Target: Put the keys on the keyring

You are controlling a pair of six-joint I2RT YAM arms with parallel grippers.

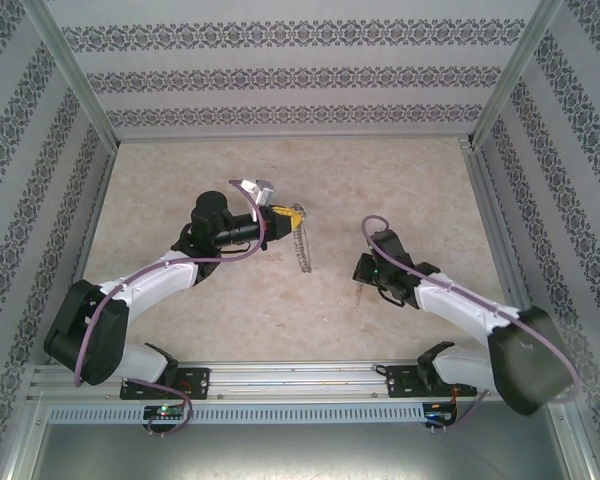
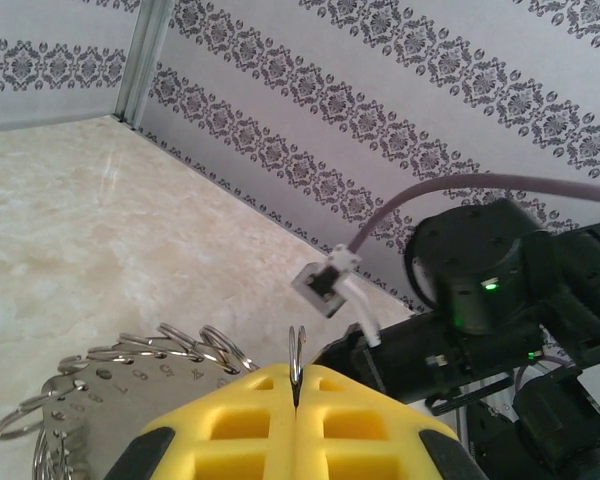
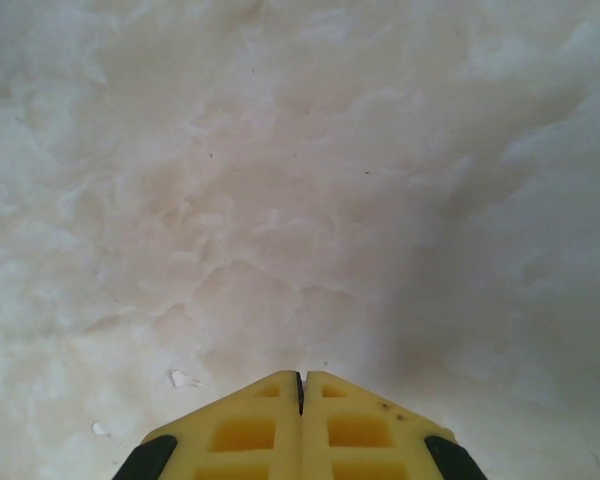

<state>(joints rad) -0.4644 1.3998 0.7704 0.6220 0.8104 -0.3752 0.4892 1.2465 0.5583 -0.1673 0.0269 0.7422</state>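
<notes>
My left gripper (image 1: 290,212) is raised over the middle of the table, its yellow fingers (image 2: 240,420) shut on one small split ring of the keyring (image 2: 100,385). The keyring is a flat grey metal piece edged with several little rings. From above the keyring (image 1: 302,248) hangs edge-on below the fingertips as a thin dark strip. My right gripper (image 1: 362,272) points down at the tabletop right of centre. In the right wrist view it (image 3: 301,376) is shut, close over bare marble. The keys are hidden; a faint pale sliver at the seam is too small to name.
The marble-patterned table (image 1: 180,320) is boxed in by patterned walls (image 1: 280,75) at the back and both sides. My right arm (image 2: 480,280) with its cable stands beyond the left fingertips. Small white flecks (image 3: 183,378) lie on the table by the right fingers.
</notes>
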